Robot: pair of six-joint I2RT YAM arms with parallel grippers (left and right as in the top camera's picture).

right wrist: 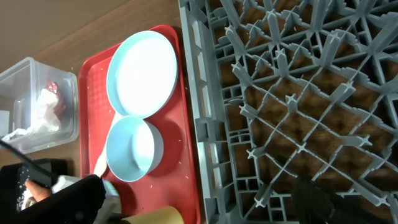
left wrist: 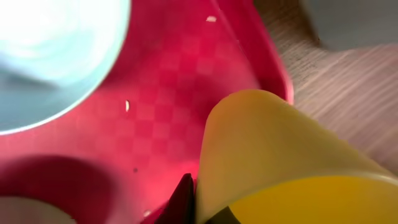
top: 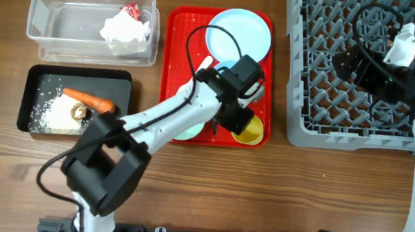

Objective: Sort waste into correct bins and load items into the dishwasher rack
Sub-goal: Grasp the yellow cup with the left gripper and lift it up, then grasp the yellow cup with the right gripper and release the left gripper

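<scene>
Left gripper (top: 243, 122) meets the cup (top: 251, 131) at the tray's (top: 172, 74) corner, rack-bound (top: 319, 81); whether it is gripping cannot be told.

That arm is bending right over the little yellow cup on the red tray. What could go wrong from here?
The yellow cup sits near the edge of the red tray. If the left pincer grips it badly, it may tip or slide onto the table. The pale blue bowl lies near it, so the arm could bump that while lifting.
</scene>
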